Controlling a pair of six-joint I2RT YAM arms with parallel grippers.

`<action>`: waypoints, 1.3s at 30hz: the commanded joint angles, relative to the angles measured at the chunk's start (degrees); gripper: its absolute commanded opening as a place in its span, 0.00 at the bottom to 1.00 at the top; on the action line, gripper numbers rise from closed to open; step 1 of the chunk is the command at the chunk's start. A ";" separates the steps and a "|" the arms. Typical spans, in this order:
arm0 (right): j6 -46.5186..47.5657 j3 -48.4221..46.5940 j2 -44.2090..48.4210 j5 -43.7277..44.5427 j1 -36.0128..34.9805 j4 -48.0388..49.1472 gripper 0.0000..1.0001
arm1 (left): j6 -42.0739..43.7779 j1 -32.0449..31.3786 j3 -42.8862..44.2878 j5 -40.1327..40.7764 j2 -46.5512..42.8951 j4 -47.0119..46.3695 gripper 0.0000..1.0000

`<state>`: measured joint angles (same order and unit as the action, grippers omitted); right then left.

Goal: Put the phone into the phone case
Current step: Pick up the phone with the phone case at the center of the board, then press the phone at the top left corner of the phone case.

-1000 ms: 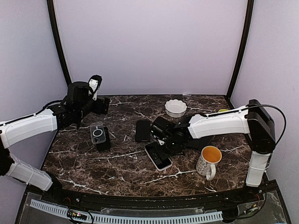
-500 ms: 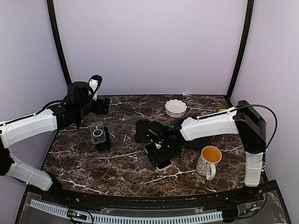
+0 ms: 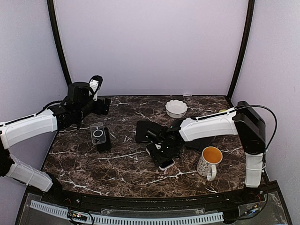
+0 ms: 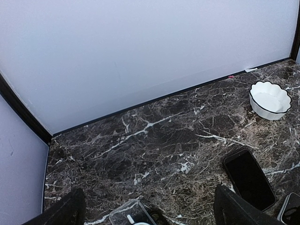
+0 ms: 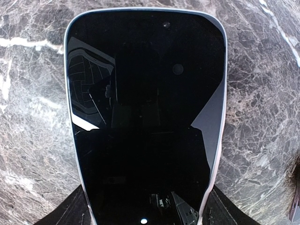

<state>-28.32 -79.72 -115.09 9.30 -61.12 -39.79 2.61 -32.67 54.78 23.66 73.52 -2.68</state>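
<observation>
Since a second ago the right arm has been lowering a little, and its claw [image 3: 163, 145] is now sitting directly over the phone [image 3: 165, 162]. The phone is lying where it lay before, screen up, near the middle of the worktop [image 3: 122, 164] and a little toward the near edge. In the right wrist view the glass [image 5: 145, 117] is filling the frame. The two dark fingers [image 5: 77, 211] are showing at the bottom corners, spread apart against the long edges. The claw is therefore closed on the phone, with the pads touching the rim.

The left claw [image 3: 104, 106] is hanging by the far left corner with its fingers [image 4: 65, 211] wide apart and nothing between them. It is looking down on the clear phone case [image 3: 97, 133], which is lying near the left edge, well apart from the phone. A second, darker handset [image 3: 143, 131] is lying just beyond the right claw.

The phone is probably going to handle as a stiff, fairly dense slab with slick glass and a smooth pale rim. It is lying flat, so the only real purchase is across its two long sides near mid-length. A firm, centred pinch seems called for; an off-centre one could let it pivot or slide out.
</observation>
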 commanded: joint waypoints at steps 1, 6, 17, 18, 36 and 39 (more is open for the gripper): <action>0.82 0.52 2.00 1.06 -0.76 3.67 0.41 | 0.68 0.25 -0.38 -0.79 -0.35 -0.68 0.97; 1.84 3.99 7.92 2.89 -1.51 12.46 0.31 | 0.36 0.26 -0.62 -8.93 0.02 -1.29 0.96; 7.92 6.43 17.72 16.89 -3.24 37.68 0.26 | -13.92 -3.79 -3.39 -33.98 -3.65 -11.80 0.91; 8.73 6.30 18.26 18.13 -3.60 39.58 0.26 | -17.02 -5.01 -4.04 -33.92 -4.28 -14.65 0.91; 16.75 9.45 23.06 17.91 -7.95 54.10 0.26 | -24.02 -12.69 -9.63 -23.20 -3.52 -28.93 0.61; 16.97 9.14 22.95 17.31 -8.09 54.16 0.26 | -24.56 -12.69 -9.90 -25.96 -3.24 -29.96 0.49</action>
<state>-12.47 -70.19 -94.54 26.70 -68.64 7.16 -20.67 -45.39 45.93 0.14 70.06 -29.93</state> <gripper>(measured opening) 0.739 0.551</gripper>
